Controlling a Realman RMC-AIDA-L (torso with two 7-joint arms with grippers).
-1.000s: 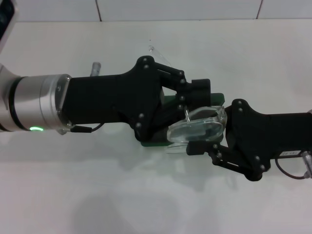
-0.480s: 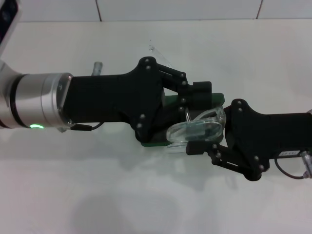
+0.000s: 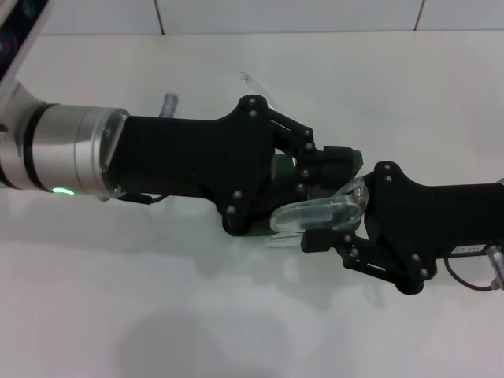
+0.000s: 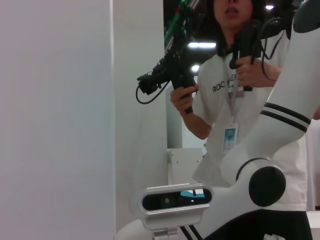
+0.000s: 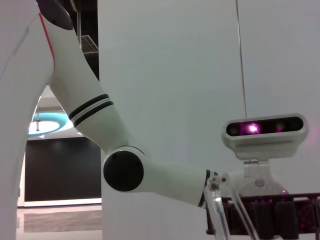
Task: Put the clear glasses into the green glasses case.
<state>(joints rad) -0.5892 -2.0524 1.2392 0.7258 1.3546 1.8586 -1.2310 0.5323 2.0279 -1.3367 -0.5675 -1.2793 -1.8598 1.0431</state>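
Observation:
The green glasses case (image 3: pixel 280 168) lies at the table's middle, almost wholly covered by my left gripper (image 3: pixel 327 177), which reaches across it from the left. Only green slivers show around the black linkage. The clear glasses (image 3: pixel 315 211) sit tilted over the case's near right part, lens toward me. My right gripper (image 3: pixel 335 214) comes in from the right, with one finger under the lens's near edge and the other behind it, shut on the glasses. One clear arm tip (image 3: pixel 250 81) pokes out beyond the left gripper. The right wrist view shows clear arms (image 5: pixel 218 212) close up.
The white table (image 3: pixel 236 315) runs to a tiled wall at the back. A small grey peg (image 3: pixel 168 103) sticks up beside the left wrist. The left wrist view shows only a person holding controllers and the robot's body.
My left gripper has slid right and slightly nearer, covering more of the case. The glasses keep about the same height and tilt. The right arm has stayed put.

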